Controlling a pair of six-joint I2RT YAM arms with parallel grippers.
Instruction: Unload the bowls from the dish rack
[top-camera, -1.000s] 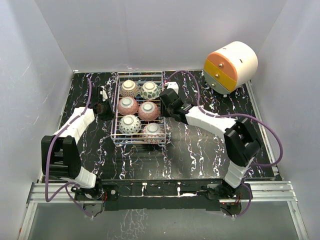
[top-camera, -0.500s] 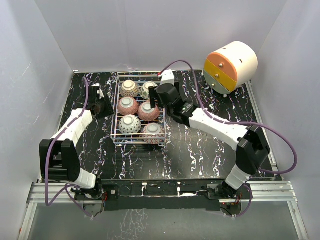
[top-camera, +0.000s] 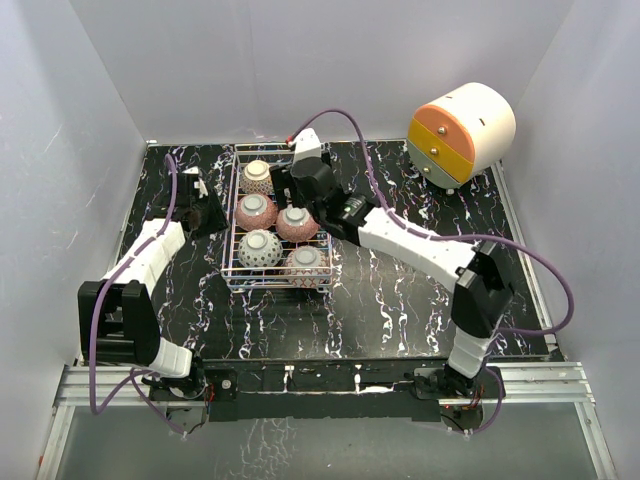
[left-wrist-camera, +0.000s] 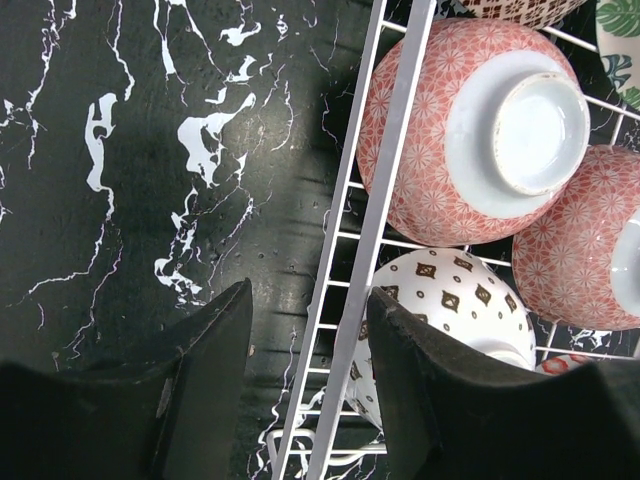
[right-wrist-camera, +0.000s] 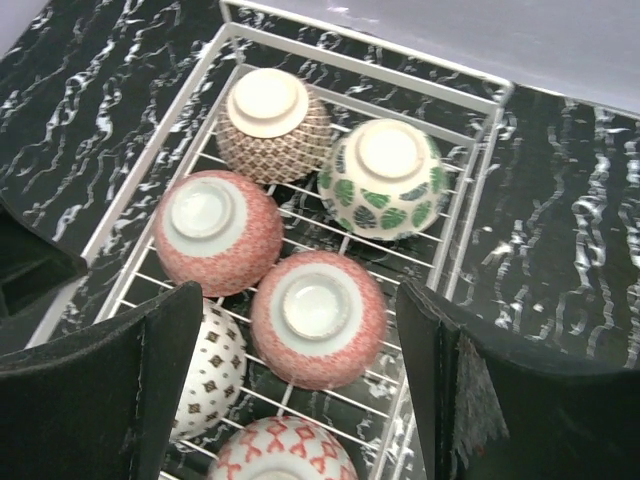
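Right wrist view: six bowls (right-wrist-camera: 318, 318), all foot-up inside the dish rack (right-wrist-camera: 462, 200), none lifted; I log this as first approach. Right claw (right-wrist-camera: 300, 300) is spread wide above the rack's middle; left claw (left-wrist-camera: 308, 300) is parted astride the rack's left rim wire. Next I'd lower onto one bowl and close. A second ago the right arm was beside the rack, with both claws narrower.

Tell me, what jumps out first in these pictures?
Six patterned bowls sit upside down in a wire dish rack at the far middle of the table. The right end effector hangs open above them, and an orange-and-white drawer unit stands in the far right corner.
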